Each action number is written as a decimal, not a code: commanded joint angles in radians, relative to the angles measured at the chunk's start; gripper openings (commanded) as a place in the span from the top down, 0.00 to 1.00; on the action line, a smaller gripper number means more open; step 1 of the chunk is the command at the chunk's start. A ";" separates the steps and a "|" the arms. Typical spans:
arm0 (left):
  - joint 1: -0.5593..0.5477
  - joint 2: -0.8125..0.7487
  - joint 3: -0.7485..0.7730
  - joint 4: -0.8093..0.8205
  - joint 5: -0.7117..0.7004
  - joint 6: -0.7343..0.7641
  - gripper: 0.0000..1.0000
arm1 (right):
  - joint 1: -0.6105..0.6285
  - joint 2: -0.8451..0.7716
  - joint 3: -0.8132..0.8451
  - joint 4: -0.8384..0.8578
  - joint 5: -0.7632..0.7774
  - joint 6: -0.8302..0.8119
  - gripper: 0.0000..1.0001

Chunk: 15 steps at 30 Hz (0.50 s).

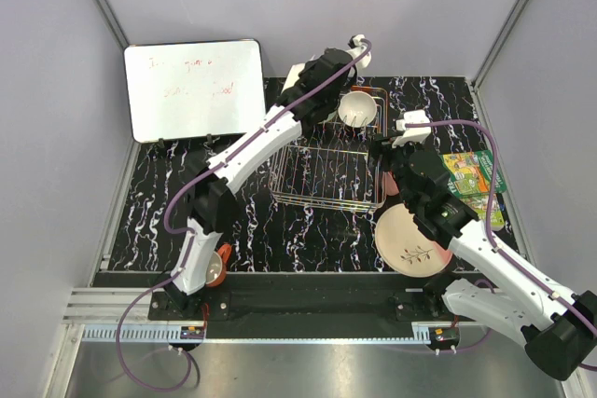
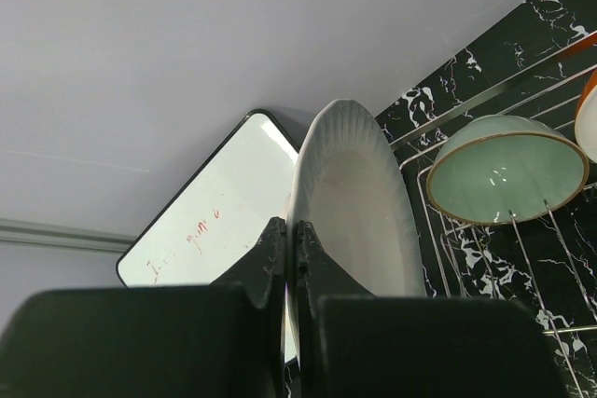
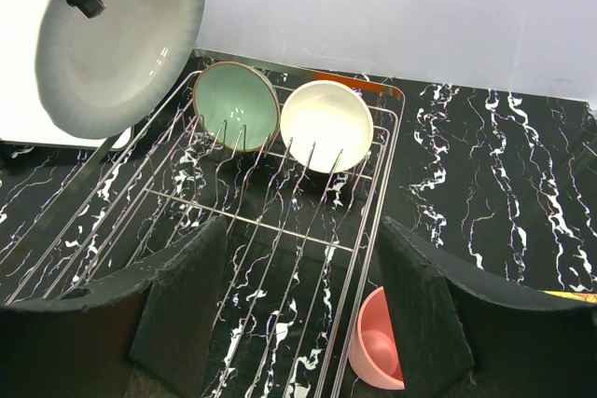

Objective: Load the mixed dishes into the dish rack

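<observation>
Right claw (image 3: 303, 230) hangs wide and empty above the dish rack (image 3: 373, 184). Left claw (image 2: 287, 230) is clamped on the rim of the white plate (image 2: 359, 202), held on edge in the air near the rack's far left corner, not yet slotted.

Loaded, 2 of 6: mint green bowl (image 3: 235, 104) and cream bowl (image 3: 326, 123), side by side at the far end.

Left on the counter (image 1: 149, 221), 3: small pink cup (image 3: 378, 351) just beside the rack, twig-drawing plate (image 1: 410, 240) by the right arm, orange mug (image 1: 216, 266) by the left arm's base.

Judged about 1/3 done.
</observation>
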 commanded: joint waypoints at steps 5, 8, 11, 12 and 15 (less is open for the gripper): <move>0.004 0.001 0.004 0.107 -0.041 0.008 1.00 | 0.009 -0.015 0.001 0.029 0.006 0.014 0.28; 0.009 0.012 -0.004 0.101 -0.038 -0.007 1.00 | 0.008 -0.008 0.002 0.030 0.001 0.014 0.29; 0.018 0.020 -0.002 0.090 -0.033 -0.025 1.00 | 0.009 -0.007 -0.001 0.029 0.001 0.014 0.29; 0.023 0.023 -0.001 0.089 -0.032 -0.027 1.00 | 0.009 -0.008 -0.001 0.030 0.001 0.014 0.29; 0.032 0.035 -0.002 0.081 -0.029 -0.039 1.00 | 0.011 -0.007 0.001 0.030 -0.002 0.014 0.30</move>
